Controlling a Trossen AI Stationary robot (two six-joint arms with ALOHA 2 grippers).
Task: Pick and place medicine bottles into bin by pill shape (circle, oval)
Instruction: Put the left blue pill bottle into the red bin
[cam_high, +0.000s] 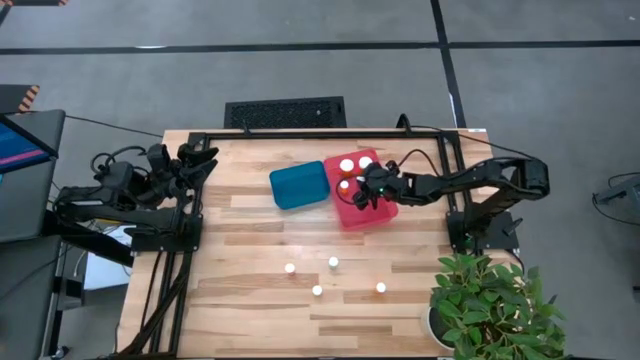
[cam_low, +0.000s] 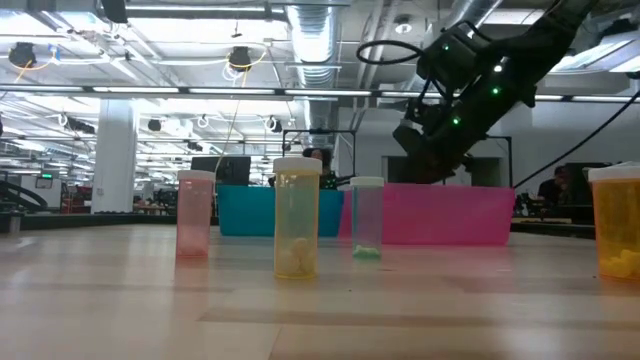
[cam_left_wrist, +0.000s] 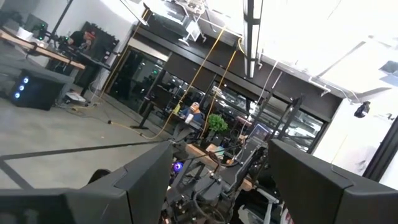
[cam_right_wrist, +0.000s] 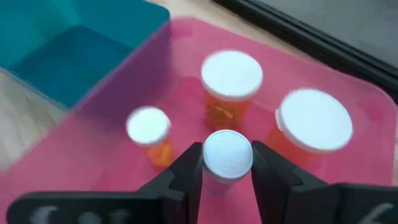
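Observation:
A pink bin (cam_high: 372, 214) and a blue bin (cam_high: 299, 185) stand side by side at the table's far middle. Three white-capped medicine bottles (cam_right_wrist: 231, 74) (cam_right_wrist: 314, 121) (cam_right_wrist: 148, 126) stand upright on the pink bin's floor. My right gripper (cam_right_wrist: 227, 163) is over the pink bin, shut on a fourth white-capped bottle (cam_right_wrist: 227, 152). Several more bottles stand upright on the table's near half (cam_high: 290, 268) (cam_high: 333, 262) (cam_high: 317, 290) (cam_high: 381, 288). My left gripper (cam_high: 197, 160) waits open at the table's far left, pointing out into the room. My right gripper pinches the bottle between its two fingers at the cap's rim (cam_right_wrist: 206, 158), one finger (cam_right_wrist: 189, 168) on each side. The fingers come from above, slanting down into the pink bin. The bottle is upright; whether its base rests on the bin floor is hidden by the cap.
The blue bin shows no bottles inside. In the low view the loose bottles (cam_low: 297, 218) (cam_low: 367, 217) (cam_low: 195, 213) (cam_low: 615, 220) stand in front of both bins. A potted plant (cam_high: 490, 305) is at the table's near right corner, a black floor mat or grate beyond the far edge.

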